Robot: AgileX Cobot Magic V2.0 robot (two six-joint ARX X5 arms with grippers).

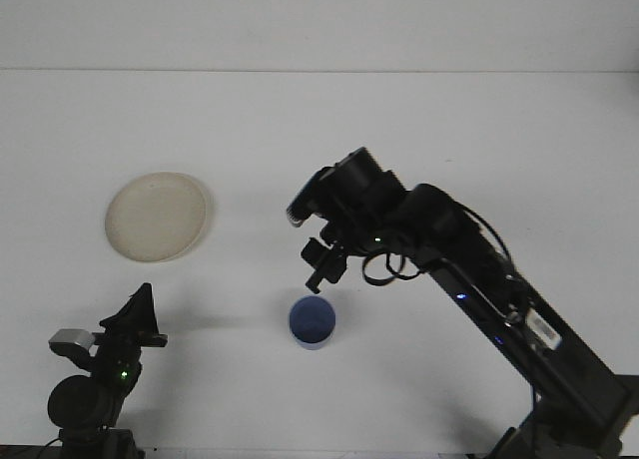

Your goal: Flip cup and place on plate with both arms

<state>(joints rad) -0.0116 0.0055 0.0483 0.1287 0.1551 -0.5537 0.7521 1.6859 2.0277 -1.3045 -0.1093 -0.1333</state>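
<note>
Front view of a white desk (419, 130), described from left to right. At the far lower left, the left tool (135, 319) sits low near the desk's front edge, pointing up and away; whether its fingers are open or closed cannot be told from this angle. It holds nothing and looks parked, likely waiting for its turn. Up and to its right, a round cream plate (157, 217) lies flat and bare, the place where the cup must end. Near the middle, a blue cup (313, 322) stands on the desk with its mouth facing up, well apart from the plate. Just above it hangs the right tool (321, 264), raised clear of the rim and gripping nothing; its finger gap is too dark to judge. The cup appears flipped, but carrying it to the plate is not yet done.
</note>
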